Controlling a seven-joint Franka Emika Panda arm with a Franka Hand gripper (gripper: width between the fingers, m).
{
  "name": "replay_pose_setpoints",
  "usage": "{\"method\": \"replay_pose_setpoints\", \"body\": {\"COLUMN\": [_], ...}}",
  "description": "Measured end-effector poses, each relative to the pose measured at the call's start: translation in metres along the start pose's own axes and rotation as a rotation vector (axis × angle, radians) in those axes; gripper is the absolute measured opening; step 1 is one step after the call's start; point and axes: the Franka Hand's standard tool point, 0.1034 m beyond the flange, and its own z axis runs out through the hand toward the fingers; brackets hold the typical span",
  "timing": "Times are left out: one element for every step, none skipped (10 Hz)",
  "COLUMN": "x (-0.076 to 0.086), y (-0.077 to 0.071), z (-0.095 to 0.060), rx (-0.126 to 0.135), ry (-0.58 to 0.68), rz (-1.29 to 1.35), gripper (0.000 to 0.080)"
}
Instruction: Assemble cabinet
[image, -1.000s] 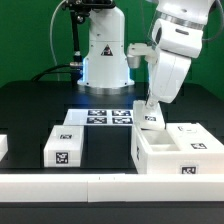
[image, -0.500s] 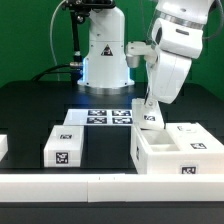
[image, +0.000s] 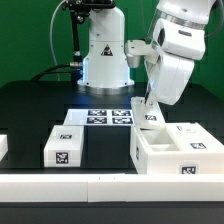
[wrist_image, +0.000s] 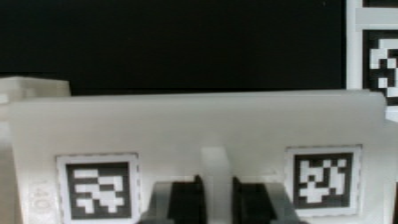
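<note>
The cabinet box (image: 176, 156) is a large white tagged box with an inner divider, at the exterior view's right front. My gripper (image: 149, 106) is shut on a flat white tagged panel (image: 151, 118) and holds it tilted at the box's far left corner, just above its rim. In the wrist view, the panel (wrist_image: 196, 120) fills the lower part of the frame with two tags. My dark fingers (wrist_image: 178, 200) pinch a thin white rib, with the gripper (wrist_image: 222, 200) centred on it. Whether the panel touches the box is unclear.
The marker board (image: 104, 117) lies at the table's middle, in front of the robot base (image: 105, 60). A white tagged block (image: 65, 146) sits at the left front. A small white piece (image: 3, 148) is at the left edge. A long white rail (image: 70, 188) runs along the front.
The arm, with the panel in the gripper, has stayed in place. Nothing else has moved either.
</note>
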Motion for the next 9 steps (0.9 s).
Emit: {"method": "replay_pose_setpoints", "body": {"x": [-0.0012, -0.0027, -0.0043, -0.0049, -0.0047, -0.0048, -0.0051, -0.0055, -0.0062], "y": [0.0007, 0.0009, 0.0012, 0.0021, 0.0024, 0.0022, 0.0022, 0.0029, 0.0047], "z": [-0.0009, -0.0001, 0.0018, 0.0028, 0.0028, 0.003, 0.0031, 0.0028, 0.0026], "rx": [0.013, 0.024, 0.035, 0.038, 0.036, 0.037, 0.037, 0.034, 0.027], "ry": [-0.007, -0.013, -0.019, -0.022, -0.022, -0.022, -0.022, -0.021, -0.017], "rz": [0.001, 0.003, 0.006, 0.011, 0.019, 0.022, 0.023, 0.02, 0.013], "gripper": [0.0062, 0.0062, 0.0062, 0.0062, 0.0062, 0.0062, 0.0062, 0.0062, 0.0062]}}
